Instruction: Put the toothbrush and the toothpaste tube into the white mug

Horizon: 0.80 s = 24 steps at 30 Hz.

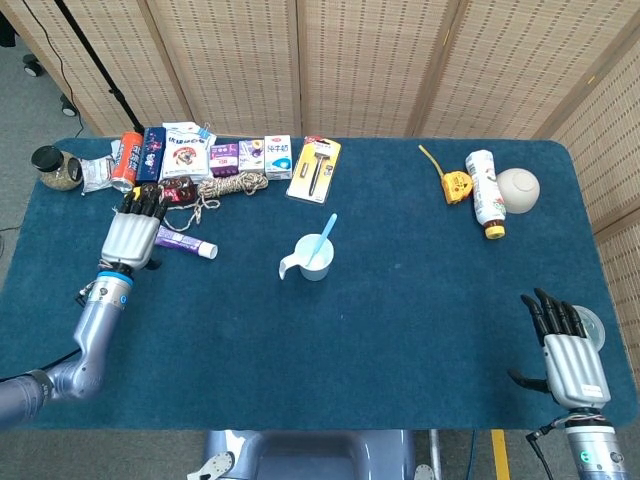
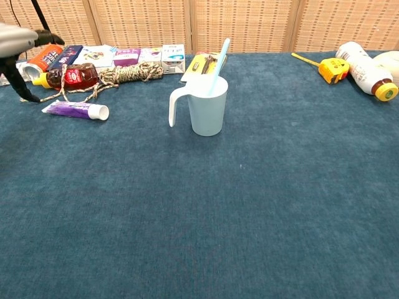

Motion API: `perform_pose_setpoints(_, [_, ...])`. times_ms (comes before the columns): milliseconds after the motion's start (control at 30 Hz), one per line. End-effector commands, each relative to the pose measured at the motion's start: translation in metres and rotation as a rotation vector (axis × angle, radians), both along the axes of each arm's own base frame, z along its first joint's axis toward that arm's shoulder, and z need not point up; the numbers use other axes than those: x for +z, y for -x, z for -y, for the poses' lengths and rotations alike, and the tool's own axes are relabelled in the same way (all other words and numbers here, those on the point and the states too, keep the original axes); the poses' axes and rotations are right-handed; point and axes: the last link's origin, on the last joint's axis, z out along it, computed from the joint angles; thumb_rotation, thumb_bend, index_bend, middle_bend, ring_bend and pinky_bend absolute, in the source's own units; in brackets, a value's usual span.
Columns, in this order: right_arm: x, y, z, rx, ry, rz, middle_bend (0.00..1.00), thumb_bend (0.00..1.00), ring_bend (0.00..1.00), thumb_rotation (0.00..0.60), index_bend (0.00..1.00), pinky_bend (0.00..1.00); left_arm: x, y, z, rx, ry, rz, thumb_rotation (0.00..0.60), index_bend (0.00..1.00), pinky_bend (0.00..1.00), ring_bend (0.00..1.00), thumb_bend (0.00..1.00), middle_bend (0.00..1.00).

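The white mug [image 1: 316, 258] [image 2: 207, 106] stands near the table's middle, with the light blue toothbrush [image 1: 325, 237] [image 2: 220, 61] leaning in it. The purple toothpaste tube [image 1: 186, 243] [image 2: 75, 110] lies flat to the mug's left, its white cap towards the mug. My left hand [image 1: 130, 231] [image 2: 17, 47] hovers at the tube's far left end, fingers stretched out, holding nothing. My right hand [image 1: 566, 353] is open at the table's near right corner, close to a round, clear object.
Along the back left edge lie a sauce bottle [image 1: 160, 192], a rope coil [image 1: 232, 185], small boxes [image 1: 250, 155], a can [image 1: 128, 159] and a razor pack [image 1: 317, 168]. A tape measure [image 1: 456, 185], a white bottle [image 1: 484, 191] and a round white object [image 1: 517, 189] sit back right.
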Motion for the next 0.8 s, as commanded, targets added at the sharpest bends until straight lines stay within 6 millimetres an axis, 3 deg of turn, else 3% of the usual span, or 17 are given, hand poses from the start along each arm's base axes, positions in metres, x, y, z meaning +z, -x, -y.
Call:
perform_pose_setpoints(33, [0.0,0.0,0.0,-0.001,0.0,-0.002,0.0,0.0,0.0,0.6,0.0,0.0,-0.025,0.017,-0.004,0.031,0.057,-0.017,0.6,0.0,0.0,0.0,0.0,0.0])
perform_pose_setpoints(167, [-0.002,0.001,0.001,-0.005,-0.002,-0.006,0.0,0.0,0.0,0.6,0.0,0.0,-0.047,0.026,-0.009,0.046,0.096,-0.001,0.6,0.0,0.0,0.0,0.0,0.0])
perform_pose_setpoints(367, [-0.003,0.002,0.003,-0.011,-0.002,-0.012,0.0,0.0,0.0,0.6,0.0,0.0,-0.07,0.014,-0.018,-0.012,0.1,0.019,0.6,0.0,0.01,0.0,0.0,0.0])
perform_pose_setpoints(533, [-0.003,0.003,0.004,-0.015,-0.002,-0.015,0.0,0.0,0.0,0.6,0.0,0.0,-0.084,-0.004,-0.022,-0.071,0.049,-0.02,0.6,0.0,0.11,0.0,0.0,0.0])
perform_pose_setpoints(800, [-0.001,0.003,0.003,-0.012,0.005,-0.011,0.0,0.0,0.0,0.6,0.0,0.0,-0.103,-0.011,-0.022,-0.057,0.039,-0.044,0.6,0.03,0.22,0.03,0.06,0.0])
